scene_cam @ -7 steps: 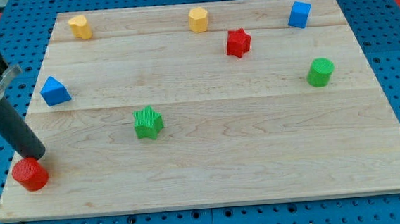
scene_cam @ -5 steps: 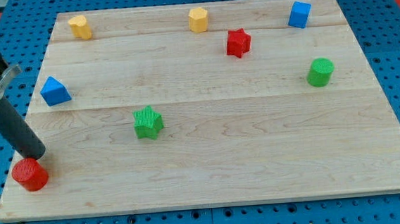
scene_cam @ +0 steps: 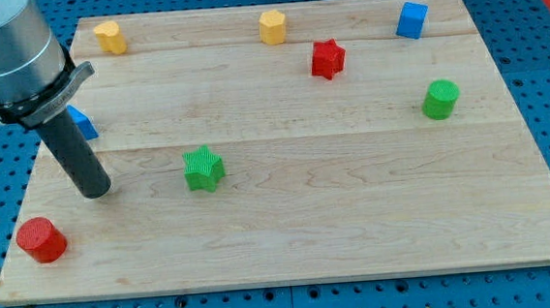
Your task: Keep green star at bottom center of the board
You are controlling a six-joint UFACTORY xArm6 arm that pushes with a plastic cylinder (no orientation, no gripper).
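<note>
The green star (scene_cam: 202,169) lies on the wooden board (scene_cam: 358,226), left of the middle and in the upper part of the board's lower half. My tip (scene_cam: 95,191) rests on the board to the left of the green star, with a gap of about a block's width or two between them. The red cylinder (scene_cam: 42,239) sits below and left of my tip, near the board's bottom left corner. The rod partly hides the blue triangular block (scene_cam: 83,123) behind it.
Along the top edge are a yellow block (scene_cam: 108,37), a yellow hexagonal block (scene_cam: 273,26) and a blue cube (scene_cam: 411,19). A red star (scene_cam: 327,59) lies below them. A green cylinder (scene_cam: 439,99) stands at the right.
My tip has moved right and slightly up, away from the red cylinder and toward the green star. No block has moved.
</note>
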